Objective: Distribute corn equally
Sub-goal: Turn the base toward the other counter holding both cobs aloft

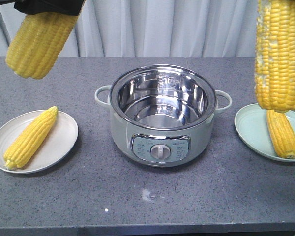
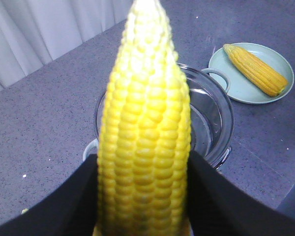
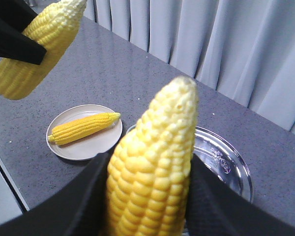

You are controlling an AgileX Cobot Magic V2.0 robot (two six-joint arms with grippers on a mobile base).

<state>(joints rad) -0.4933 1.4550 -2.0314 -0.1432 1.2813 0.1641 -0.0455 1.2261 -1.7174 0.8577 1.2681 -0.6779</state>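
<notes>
Left gripper (image 2: 143, 196) pinches left cob (image 1: 39, 44), right gripper (image 3: 150, 196) right cob (image 1: 280, 54), both lifted, bound for white plate (image 1: 64, 142) and green plate (image 1: 248, 132), I'd guess.

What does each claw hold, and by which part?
Left claw: a corn cob, pinched at its sides near mid-length. Right claw: another cob, pinched at its sides, tip free.

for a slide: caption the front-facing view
Two lifted cobs flank the empty pot; one cob lies on the beige plate, another on the green plate.
</notes>
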